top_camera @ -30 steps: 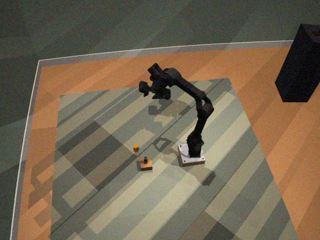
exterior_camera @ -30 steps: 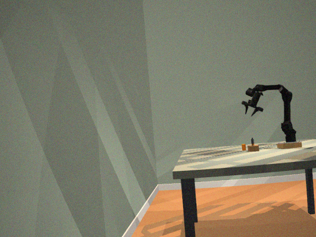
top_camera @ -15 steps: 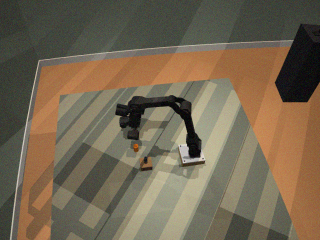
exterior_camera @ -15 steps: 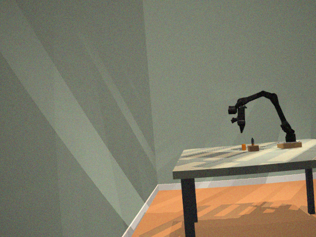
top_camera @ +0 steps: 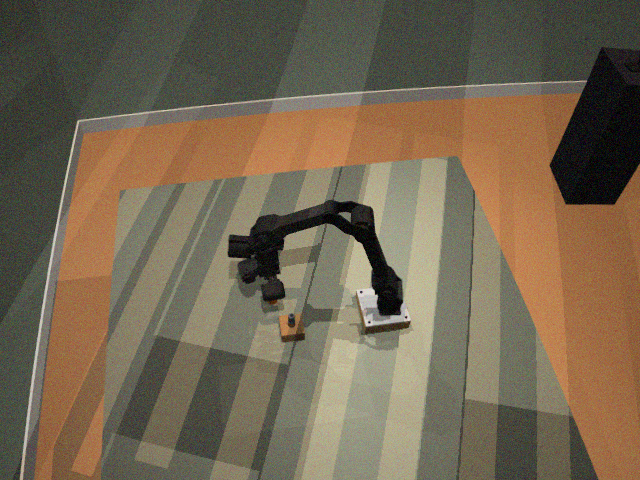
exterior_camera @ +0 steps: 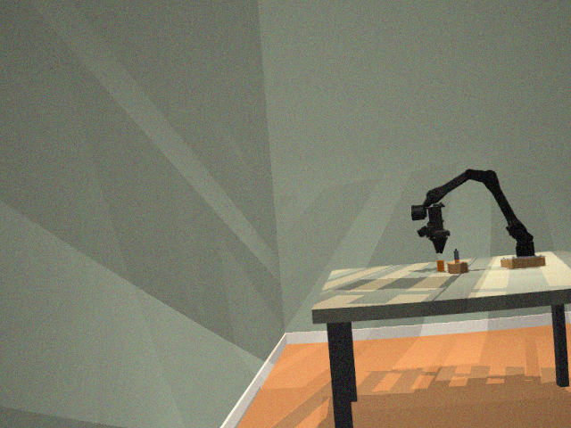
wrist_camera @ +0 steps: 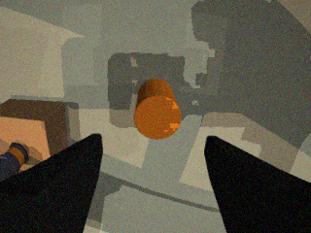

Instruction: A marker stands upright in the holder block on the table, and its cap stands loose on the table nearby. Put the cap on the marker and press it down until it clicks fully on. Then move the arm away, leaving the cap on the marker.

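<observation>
The orange cap (top_camera: 272,301) (exterior_camera: 440,266) (wrist_camera: 157,116) stands upright on the table (exterior_camera: 438,306). In the top view it is mostly hidden behind a finger. My gripper (top_camera: 261,290) (exterior_camera: 440,252) (wrist_camera: 154,144) points down and hangs a little above the cap. Its fingers are open and empty; in the wrist view the cap shows between them, slightly beyond the tips. The dark marker (top_camera: 291,319) (exterior_camera: 456,254) (wrist_camera: 10,162) stands uncapped in the wooden holder block (top_camera: 292,333) (exterior_camera: 457,267) (wrist_camera: 24,131), beside the cap and at the left of the wrist view.
The arm's white-topped base (top_camera: 371,319) (exterior_camera: 522,263) stands to the right of the holder block in the top and exterior views. A tall black box-like object (top_camera: 594,134) is at the right of the top view, beyond the table. Striped shadows fall across the tabletop.
</observation>
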`<action>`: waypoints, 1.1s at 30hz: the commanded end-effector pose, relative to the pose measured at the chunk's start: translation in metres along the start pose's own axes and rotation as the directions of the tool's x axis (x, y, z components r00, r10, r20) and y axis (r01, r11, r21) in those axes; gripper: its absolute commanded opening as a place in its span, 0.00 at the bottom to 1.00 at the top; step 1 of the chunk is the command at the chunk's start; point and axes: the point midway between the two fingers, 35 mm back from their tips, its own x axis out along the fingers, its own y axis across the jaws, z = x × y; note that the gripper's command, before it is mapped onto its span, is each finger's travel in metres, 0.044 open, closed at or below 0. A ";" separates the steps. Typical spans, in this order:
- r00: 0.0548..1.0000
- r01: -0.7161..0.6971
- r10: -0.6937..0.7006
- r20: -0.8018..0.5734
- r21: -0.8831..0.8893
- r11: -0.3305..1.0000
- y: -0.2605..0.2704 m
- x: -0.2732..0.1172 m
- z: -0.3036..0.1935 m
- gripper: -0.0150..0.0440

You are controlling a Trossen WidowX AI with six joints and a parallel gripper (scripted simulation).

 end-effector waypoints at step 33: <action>1.000 0.006 -0.006 0.005 -0.004 1.000 -0.003 0.061 0.000 0.68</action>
